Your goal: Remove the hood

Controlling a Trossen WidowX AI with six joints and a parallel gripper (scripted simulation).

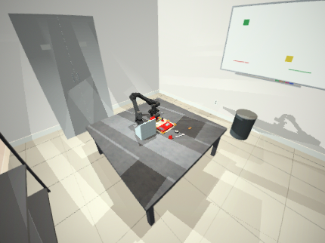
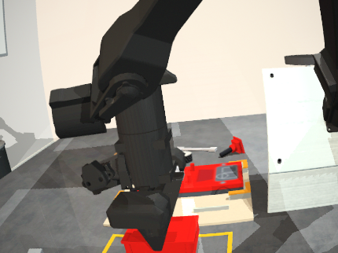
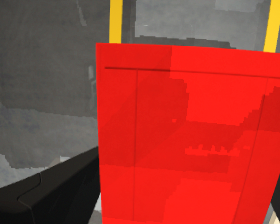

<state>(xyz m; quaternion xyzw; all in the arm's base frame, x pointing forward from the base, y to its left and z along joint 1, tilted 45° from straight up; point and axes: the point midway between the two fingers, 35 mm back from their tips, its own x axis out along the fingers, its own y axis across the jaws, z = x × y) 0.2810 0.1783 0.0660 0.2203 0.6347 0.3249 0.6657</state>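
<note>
Top view: arm [image 1: 141, 106] sat at the far side of the grey table [image 1: 125, 161], bent down toward the red car [image 1: 166, 126] on its board; a pale box [image 1: 146, 129] stood just beside the arm, a small red part [image 1: 171, 136] lay near the car, a dark bin [image 1: 243, 124] stood on the floor off to the side and a whiteboard [image 1: 276, 40] hung on the wall; gripper too small here to judge. Exterior view: gripper [image 2: 157, 234] pointed down, clamped on the red hood [image 2: 178, 232], which was low over the yellow outline [image 2: 214, 236] at the frame's bottom edge; cannot tell if hood touched the table; car [image 2: 214, 177] sat behind on the tan board [image 2: 220, 210], white panel [image 2: 296, 140] to the right, red-black tool [image 2: 233, 147] and a pale strip [image 2: 196, 149] further back. Wrist view: hood [image 3: 181, 147] filled most of the frame, held between the fingers, one dark finger [image 3: 50, 203] visible at lower left; yellow outline [image 3: 116, 6] bars showed above the hood's top edge over grey table
</note>
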